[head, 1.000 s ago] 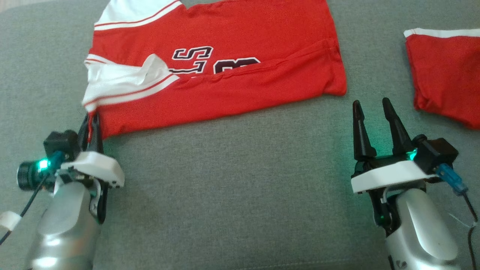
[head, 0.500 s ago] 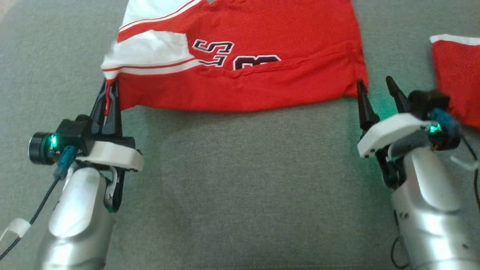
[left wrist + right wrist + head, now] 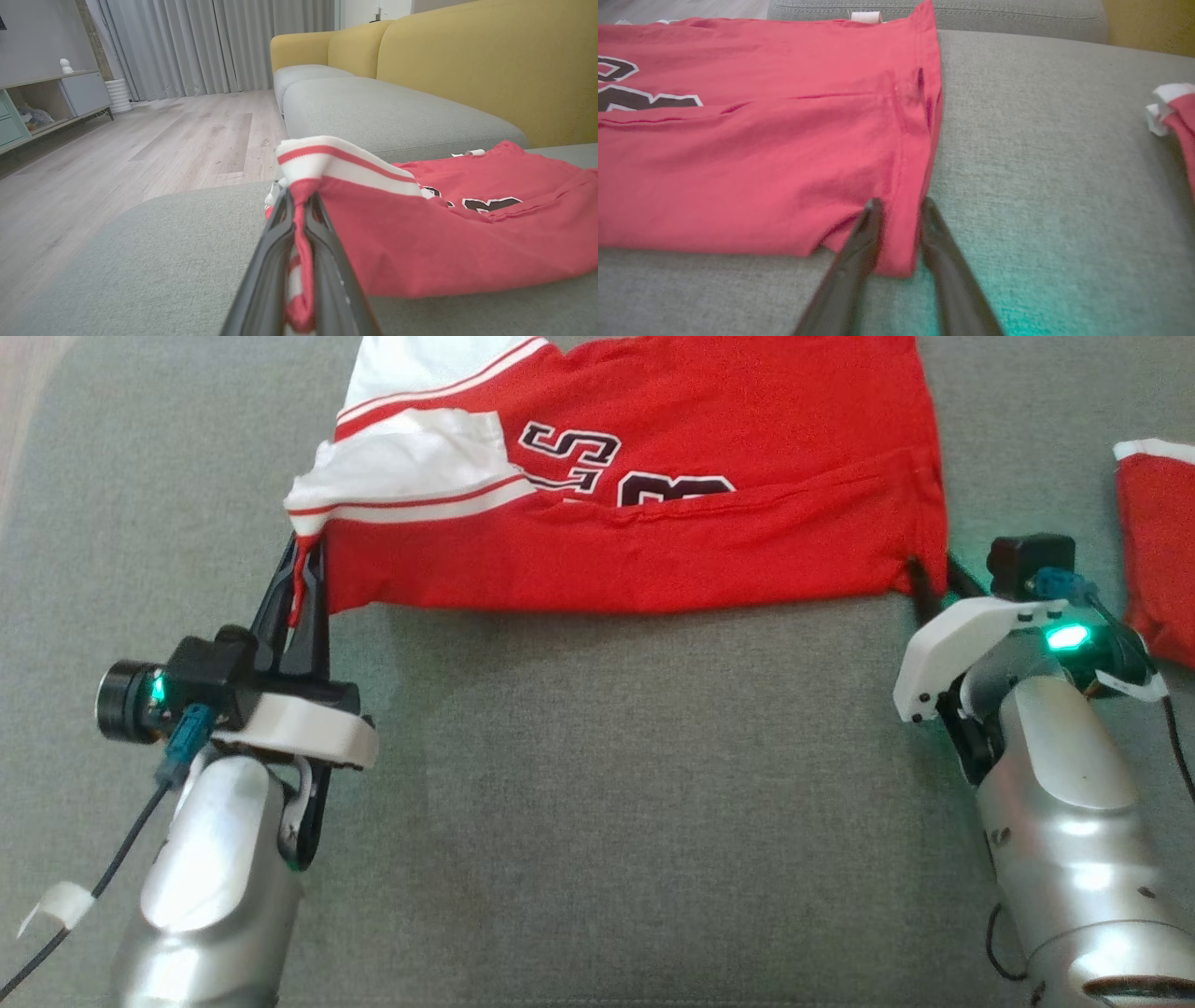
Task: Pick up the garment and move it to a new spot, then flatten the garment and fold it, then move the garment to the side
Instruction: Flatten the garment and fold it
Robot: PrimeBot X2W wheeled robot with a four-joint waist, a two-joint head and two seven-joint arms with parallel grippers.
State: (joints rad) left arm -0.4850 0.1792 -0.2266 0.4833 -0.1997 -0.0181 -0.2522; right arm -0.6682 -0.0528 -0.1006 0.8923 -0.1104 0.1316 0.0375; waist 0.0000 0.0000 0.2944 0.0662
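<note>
Right tool (image 3: 899,205) has advanced to straddle the near right corner of the red garment (image 3: 672,560) on the grey sofa seat (image 3: 607,784), jaws apart; left tool (image 3: 301,555) stays clamped on its white-trimmed corner, both forearms outstretched.

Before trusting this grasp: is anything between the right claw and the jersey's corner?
Nothing visible: the right claw straddles a corner of the red jersey on the grey sofa cushion; another red garment lies apart.

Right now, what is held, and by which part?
Left gripper clamps the red garment at its near left corner. Right gripper straddles the near right corner; not yet held.
</note>
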